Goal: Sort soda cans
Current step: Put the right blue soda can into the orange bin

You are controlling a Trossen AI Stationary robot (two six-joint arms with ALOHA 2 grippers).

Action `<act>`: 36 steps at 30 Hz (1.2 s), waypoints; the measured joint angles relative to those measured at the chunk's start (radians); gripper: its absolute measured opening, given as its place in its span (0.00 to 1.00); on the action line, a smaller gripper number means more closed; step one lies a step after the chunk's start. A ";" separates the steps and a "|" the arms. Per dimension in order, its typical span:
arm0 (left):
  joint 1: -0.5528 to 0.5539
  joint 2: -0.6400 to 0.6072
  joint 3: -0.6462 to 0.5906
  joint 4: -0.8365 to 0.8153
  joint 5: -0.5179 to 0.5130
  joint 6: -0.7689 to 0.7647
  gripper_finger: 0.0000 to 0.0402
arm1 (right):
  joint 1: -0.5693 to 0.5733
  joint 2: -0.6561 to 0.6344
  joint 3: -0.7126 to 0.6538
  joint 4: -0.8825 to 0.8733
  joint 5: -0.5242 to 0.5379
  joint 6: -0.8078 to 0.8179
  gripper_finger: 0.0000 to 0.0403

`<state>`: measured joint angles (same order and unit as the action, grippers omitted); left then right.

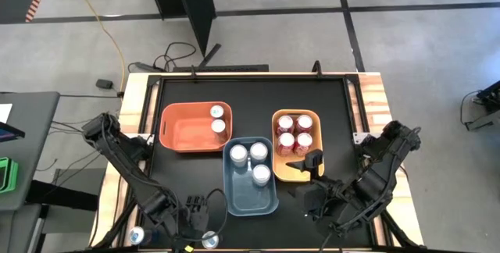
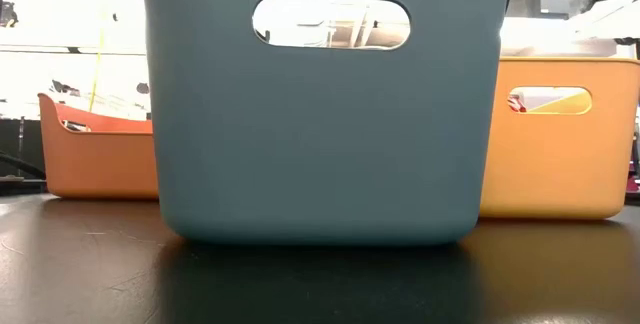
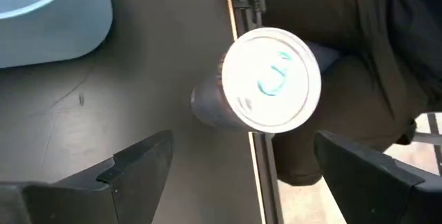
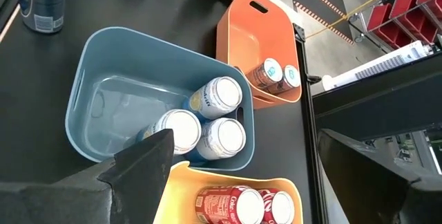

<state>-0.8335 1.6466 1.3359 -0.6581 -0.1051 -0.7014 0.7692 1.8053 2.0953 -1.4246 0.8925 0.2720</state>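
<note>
Looked like a robotics lab or workshop: bare concrete floor (image 1: 70, 50) crossed by a yellow cable (image 1: 109, 38), black-topped wooden-edged bench (image 1: 367, 89), red storage bins (image 4: 404, 6) beyond.

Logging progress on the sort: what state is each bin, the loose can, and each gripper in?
Orange bin: two cans in one corner.
Blue bin: three upright cans.
Yellow bin: four red cans.
Loose can: upright at table's edge, unsorted.
Left gripper: open, at loose can.
Right gripper: open, empty.
</note>
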 joint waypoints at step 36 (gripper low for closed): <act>-0.020 0.035 0.023 0.068 -0.072 0.017 0.86 | 0.000 0.000 0.000 0.011 0.000 0.000 0.92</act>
<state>-0.8532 1.6818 1.3586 -0.5896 -0.1772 -0.6844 0.7696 1.8050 2.0953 -1.4132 0.8920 0.2718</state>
